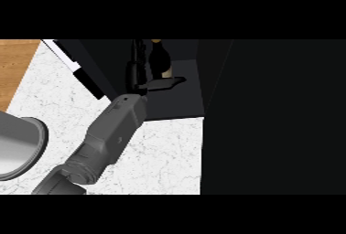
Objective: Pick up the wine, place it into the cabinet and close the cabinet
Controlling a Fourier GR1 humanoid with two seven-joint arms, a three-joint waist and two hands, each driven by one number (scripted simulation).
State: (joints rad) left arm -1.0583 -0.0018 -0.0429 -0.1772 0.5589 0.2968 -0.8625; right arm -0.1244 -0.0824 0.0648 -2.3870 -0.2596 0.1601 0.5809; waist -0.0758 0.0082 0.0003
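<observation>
Hand (138, 73) dark against cabinet (177, 103) interior; wine (160, 59) partly hidden.

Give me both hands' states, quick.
Left robot hand: inside the cabinet beside the wine bottle; open or closed cannot be told.
Right robot hand: not in view.

A white marble counter (169, 155) with grey veining fills the lower middle of the view; at its upper left corner lies a strip of warm wooden floor (15, 68); against its left edge sits a grey metal cylinder with a dark curved rim, pale and softly lit; to the right of the counter a broad black panel (277, 119) runs from top to bottom; light falls evenly on the stone, leaving the dark surfaces beyond it featureless.
</observation>
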